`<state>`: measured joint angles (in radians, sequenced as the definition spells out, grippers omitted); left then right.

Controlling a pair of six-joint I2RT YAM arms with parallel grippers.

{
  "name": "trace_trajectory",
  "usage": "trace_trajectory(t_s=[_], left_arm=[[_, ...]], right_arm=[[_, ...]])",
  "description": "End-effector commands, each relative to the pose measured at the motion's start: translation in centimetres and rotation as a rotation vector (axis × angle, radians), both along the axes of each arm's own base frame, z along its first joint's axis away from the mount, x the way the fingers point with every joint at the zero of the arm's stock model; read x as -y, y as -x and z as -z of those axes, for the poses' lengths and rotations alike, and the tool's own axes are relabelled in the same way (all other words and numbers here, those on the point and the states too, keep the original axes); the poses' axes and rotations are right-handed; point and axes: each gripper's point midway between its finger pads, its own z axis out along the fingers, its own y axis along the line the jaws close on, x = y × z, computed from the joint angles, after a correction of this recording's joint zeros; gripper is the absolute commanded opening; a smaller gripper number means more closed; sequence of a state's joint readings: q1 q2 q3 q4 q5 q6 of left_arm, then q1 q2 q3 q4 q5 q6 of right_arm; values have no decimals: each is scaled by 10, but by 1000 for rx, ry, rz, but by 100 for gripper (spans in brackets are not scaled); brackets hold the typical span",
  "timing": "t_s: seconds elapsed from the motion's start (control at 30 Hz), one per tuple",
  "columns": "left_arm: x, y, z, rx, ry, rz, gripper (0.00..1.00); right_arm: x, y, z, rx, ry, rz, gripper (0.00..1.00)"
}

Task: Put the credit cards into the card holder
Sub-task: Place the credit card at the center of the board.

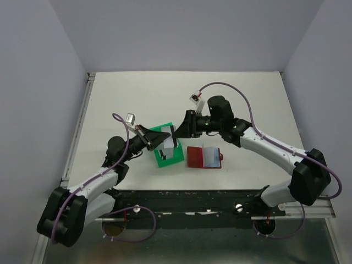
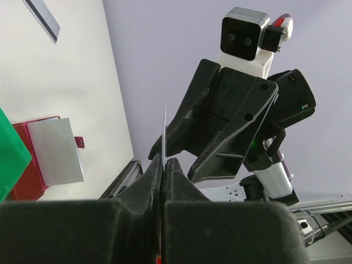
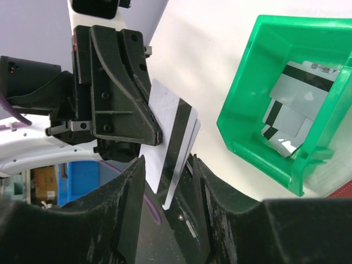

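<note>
My left gripper [image 1: 155, 137] is shut on a thin silvery card [image 1: 169, 133] with a dark stripe and holds it in the air over the green tray [image 1: 165, 161]. In the left wrist view the card [image 2: 165, 129] shows edge-on, rising from the shut jaws of the left gripper [image 2: 163, 160]. In the right wrist view the held cards [image 3: 168, 129] look like two stacked. My right gripper [image 3: 168, 160] is open, its jaws on either side of their free end. The dark red card holder [image 1: 195, 157] lies open on the table, light blue inside, and also shows in the left wrist view [image 2: 33, 170].
The green tray [image 3: 242, 110] holds several more striped cards [image 3: 297, 104]. It stands just left of the card holder. Both arms meet above the tray, and the right gripper's fingers [image 2: 220, 110] show in the left wrist view. A black rail [image 1: 192, 201] runs along the near table edge.
</note>
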<state>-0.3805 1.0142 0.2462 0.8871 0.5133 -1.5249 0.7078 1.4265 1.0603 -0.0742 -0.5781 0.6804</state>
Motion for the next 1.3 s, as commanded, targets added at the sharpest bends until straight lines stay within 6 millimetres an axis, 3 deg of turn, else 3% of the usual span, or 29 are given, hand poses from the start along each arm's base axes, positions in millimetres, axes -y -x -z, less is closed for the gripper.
trace_trajectory(t_s=[0.0,0.5,0.9,1.27], left_arm=[[-1,-3,-4,1,36,-15,6],[0,-5,-8,4,80,-4,20],[0,-4,-10,9,80,-1,23],[1,-3,-10,9,82,3,24]], right_arm=[[-10,2,-13,-9,-62,-40,46],[-12,0,-6,-26,-49,-37,39],[-6,-3,0,-19,-4,0,32],[1,-8,5,-8,42,46,31]])
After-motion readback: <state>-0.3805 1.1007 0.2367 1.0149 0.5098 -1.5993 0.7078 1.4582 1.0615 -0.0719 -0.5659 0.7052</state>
